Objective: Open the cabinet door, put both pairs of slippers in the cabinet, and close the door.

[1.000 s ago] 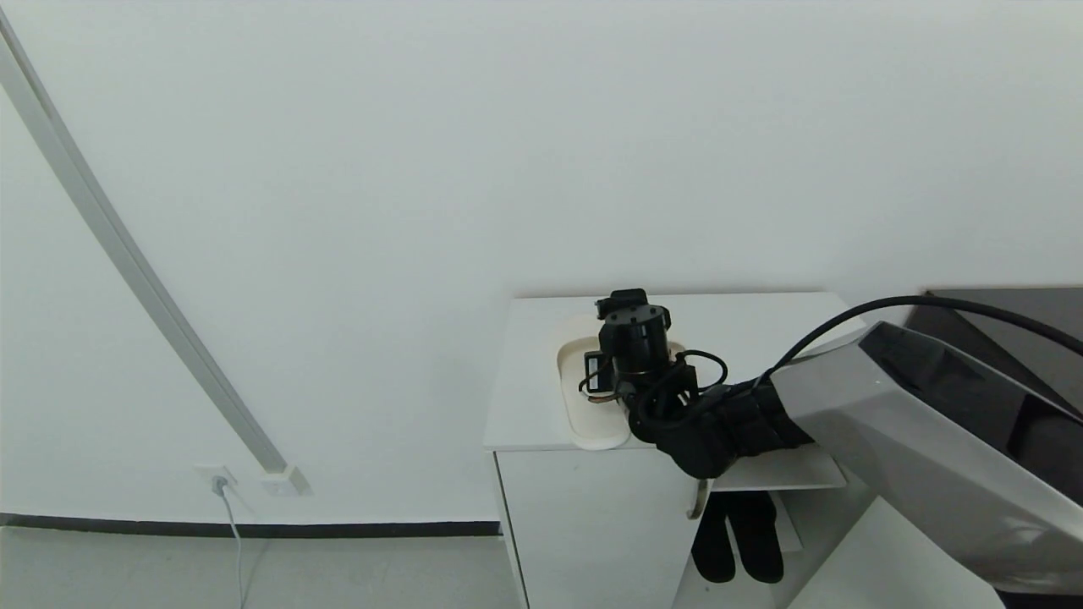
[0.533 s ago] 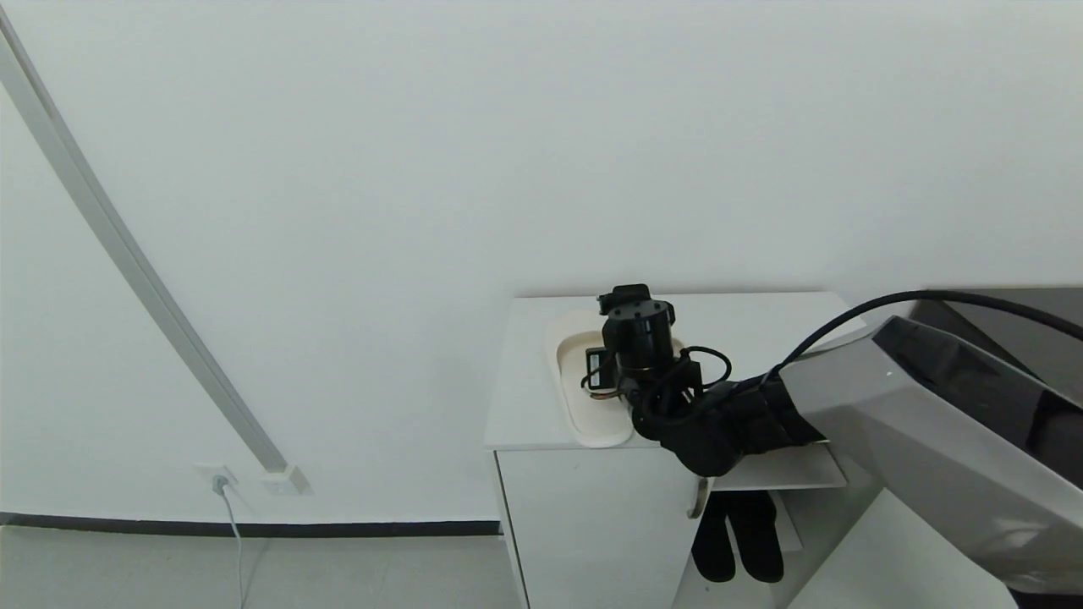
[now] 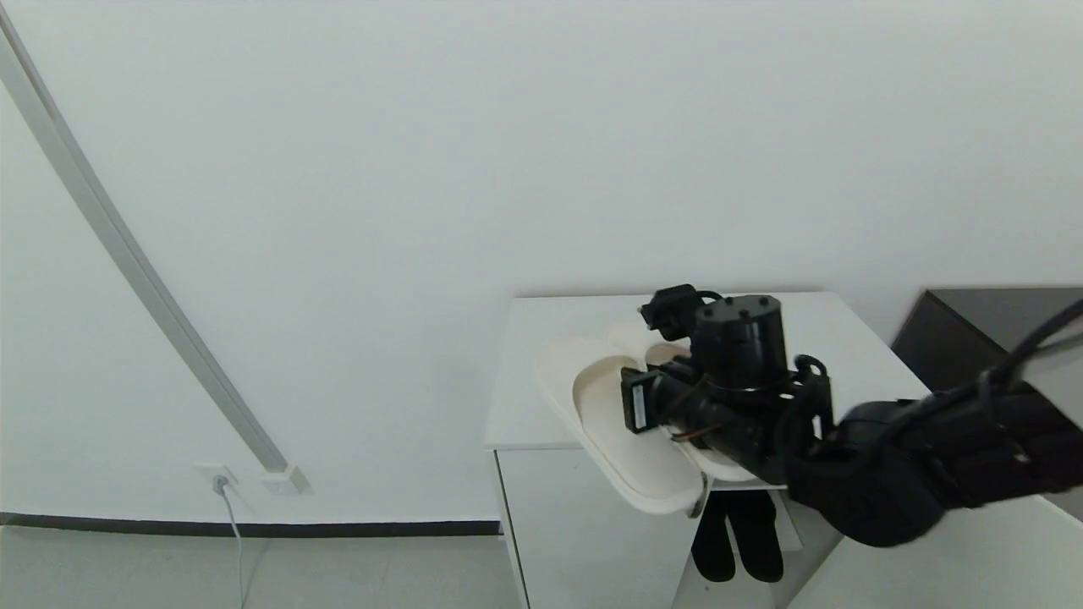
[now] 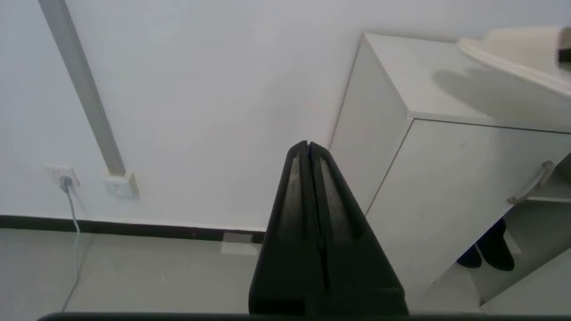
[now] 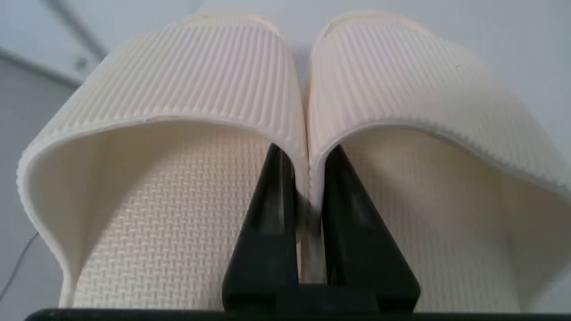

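White cabinet [image 3: 541,397], right end effector [image 5: 303,192] clamping cream slippers [image 3: 622,431], left end effector [image 4: 308,156] together

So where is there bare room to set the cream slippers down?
The cabinet top is bare along the wall and left of the cream slippers. Crowded: the open front, where the right pincer holds them above the black slippers.

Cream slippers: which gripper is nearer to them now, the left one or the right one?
Right. The right gripper is shut on the cream slippers, pinching their two inner walls together. The left gripper is shut and apart from them, out beside the cabinet.
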Robot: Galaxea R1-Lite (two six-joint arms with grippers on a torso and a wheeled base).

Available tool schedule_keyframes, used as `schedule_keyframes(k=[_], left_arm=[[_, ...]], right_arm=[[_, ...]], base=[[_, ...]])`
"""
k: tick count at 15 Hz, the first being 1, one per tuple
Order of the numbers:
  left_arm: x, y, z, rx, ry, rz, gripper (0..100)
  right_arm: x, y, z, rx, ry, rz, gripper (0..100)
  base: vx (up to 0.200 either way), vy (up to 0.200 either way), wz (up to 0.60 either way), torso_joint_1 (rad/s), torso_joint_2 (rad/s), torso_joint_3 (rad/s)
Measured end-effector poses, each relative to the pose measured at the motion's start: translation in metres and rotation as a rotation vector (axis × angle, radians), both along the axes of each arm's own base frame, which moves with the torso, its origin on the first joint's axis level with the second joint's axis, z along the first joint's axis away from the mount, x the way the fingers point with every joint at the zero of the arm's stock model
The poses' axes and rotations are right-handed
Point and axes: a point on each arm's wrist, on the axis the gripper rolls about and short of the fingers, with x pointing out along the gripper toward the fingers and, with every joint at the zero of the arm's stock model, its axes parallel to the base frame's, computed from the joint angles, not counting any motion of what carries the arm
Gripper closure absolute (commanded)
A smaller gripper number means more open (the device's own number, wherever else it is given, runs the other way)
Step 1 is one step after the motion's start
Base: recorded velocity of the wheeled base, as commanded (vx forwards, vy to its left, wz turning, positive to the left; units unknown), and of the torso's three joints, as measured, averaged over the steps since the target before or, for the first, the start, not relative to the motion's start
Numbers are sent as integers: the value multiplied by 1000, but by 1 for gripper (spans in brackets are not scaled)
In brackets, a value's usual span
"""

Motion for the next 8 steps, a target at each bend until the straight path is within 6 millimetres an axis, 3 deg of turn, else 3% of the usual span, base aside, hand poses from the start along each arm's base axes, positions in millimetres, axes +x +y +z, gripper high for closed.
schedule_keyframes(k=[3,8], left_arm=[[0,0,0,0,0,-1,100],[0,0,0,-1,0,0,100]], right_arm=[[-48,-35,3,33,45,218,100],[-64,-48,10,45,24,237,100]], base=[[0,0,0,0,0,0],[0,0,0,0,0,0]])
